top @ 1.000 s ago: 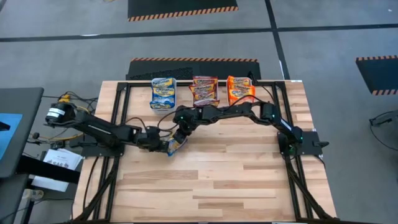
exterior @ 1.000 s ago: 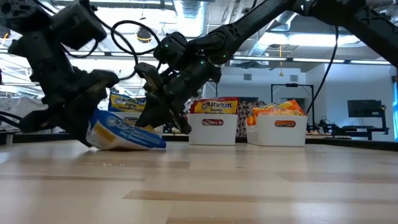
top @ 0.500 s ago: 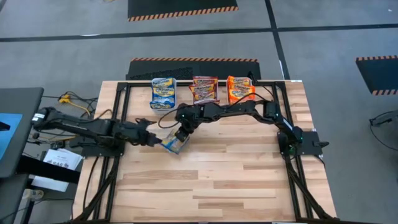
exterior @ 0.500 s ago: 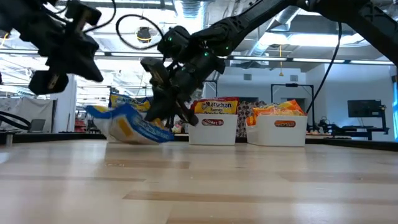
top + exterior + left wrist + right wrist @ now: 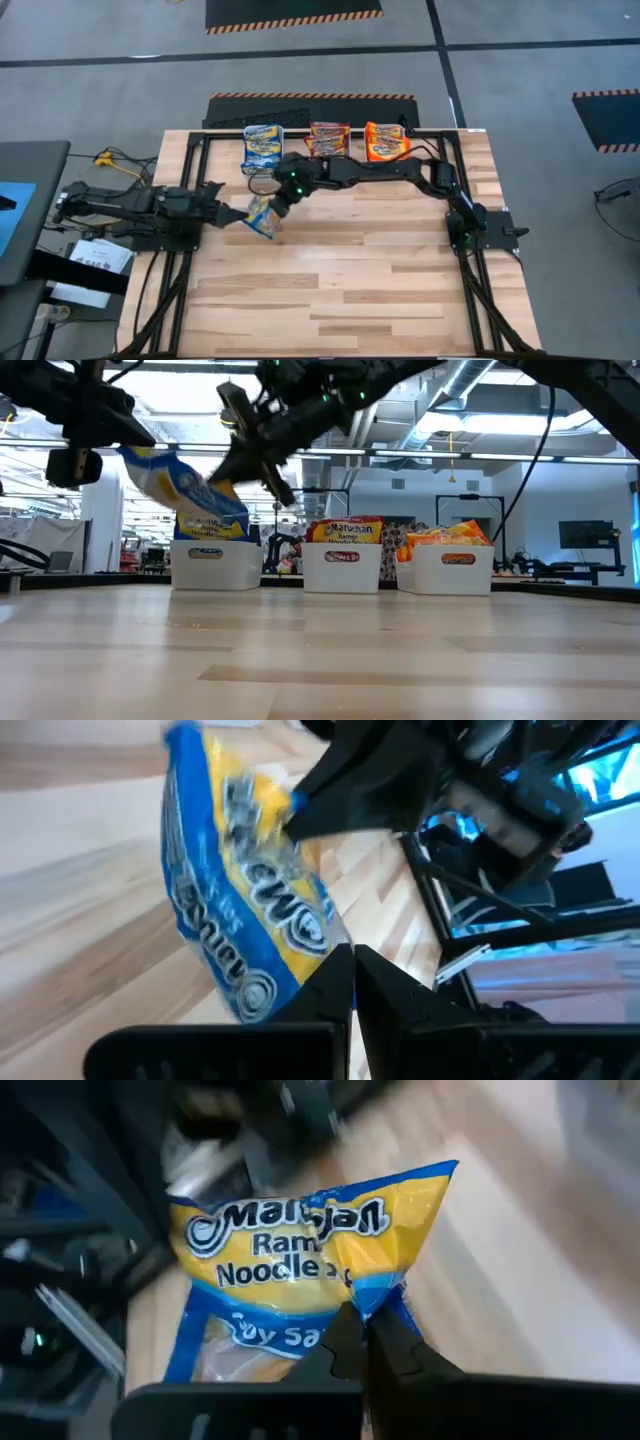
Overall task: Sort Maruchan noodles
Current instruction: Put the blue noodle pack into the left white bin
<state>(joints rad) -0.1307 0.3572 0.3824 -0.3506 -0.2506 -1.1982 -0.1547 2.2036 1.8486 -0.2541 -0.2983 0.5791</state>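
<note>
A blue and yellow Maruchan noodle packet hangs in the air above the table's left-centre; the low view shows it clear of the wood. My right gripper is shut on it and reaches in from the right. My left gripper is shut and level at the packet's left side. In the left wrist view its tips sit right beside the packet's edge, and I cannot tell whether they touch. More packets stand in three white bins along the far edge. My right gripper pinches the packet's blue edge strip between its two fingers. It comes slanting down from the table's far-right side. The packet is lifted clear and hangs tilted below the fingers, its free end toward my left gripper.
Three white bins stand in a row at the far edge. One holds blue packets, one maroon, one orange; their fronts show in the low view. Black frame rails run along the table's left and right sides. Bare wood lies toward the near edge.
My left gripper has stayed shut and risen well above the table. My right gripper has carried the packet up off the table and a little toward the left and far edges. The packet lay on the wood and now hangs clear, tilted.
</note>
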